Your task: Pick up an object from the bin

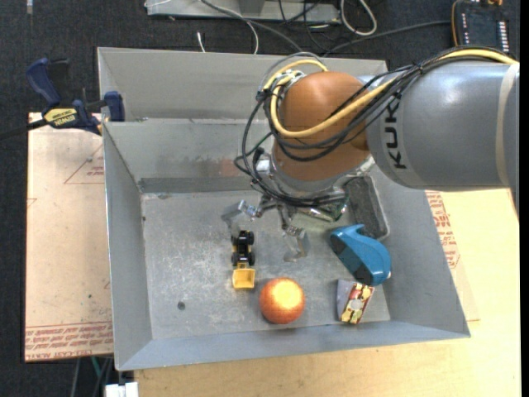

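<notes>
In the camera view the arm, marked "KUKA", hangs its pincer low over the middle of the bin, spread and empty, just beside a black-and-yellow toy truck. Nearby lie an orange ball, a blue tool and a small box, its print unreadable.

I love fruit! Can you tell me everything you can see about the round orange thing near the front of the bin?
The round orange thing looks like a peach or an apple, maybe a toy one. Its skin is smooth and orange-red, with a paler yellow patch on top. It looks whole and rests on the grey bin floor near the front wall. A small yellow-and-black toy vehicle sits close on its left in the view, seemingly not touching. A little colourful box lies apart on its right.
</notes>
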You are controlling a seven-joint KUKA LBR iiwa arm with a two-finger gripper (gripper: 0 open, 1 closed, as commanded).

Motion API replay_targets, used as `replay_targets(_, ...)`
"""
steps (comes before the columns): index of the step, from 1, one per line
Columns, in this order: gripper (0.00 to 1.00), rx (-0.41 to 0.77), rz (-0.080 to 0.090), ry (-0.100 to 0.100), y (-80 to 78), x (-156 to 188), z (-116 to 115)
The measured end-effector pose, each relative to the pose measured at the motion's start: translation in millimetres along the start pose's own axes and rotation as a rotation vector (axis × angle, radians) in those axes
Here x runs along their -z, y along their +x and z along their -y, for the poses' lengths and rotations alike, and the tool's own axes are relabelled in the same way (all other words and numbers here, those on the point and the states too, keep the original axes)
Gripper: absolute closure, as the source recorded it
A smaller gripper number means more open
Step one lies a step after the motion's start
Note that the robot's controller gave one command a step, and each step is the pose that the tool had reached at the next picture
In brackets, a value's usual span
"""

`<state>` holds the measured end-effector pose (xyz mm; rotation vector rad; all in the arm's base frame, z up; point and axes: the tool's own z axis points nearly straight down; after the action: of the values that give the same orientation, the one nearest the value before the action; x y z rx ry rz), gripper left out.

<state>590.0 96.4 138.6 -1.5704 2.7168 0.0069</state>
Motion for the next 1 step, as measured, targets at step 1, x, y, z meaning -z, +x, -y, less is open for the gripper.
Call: replay_targets(1,0.00,-0.126,0.004,0.002,-7.3,-68.7,-6.4)
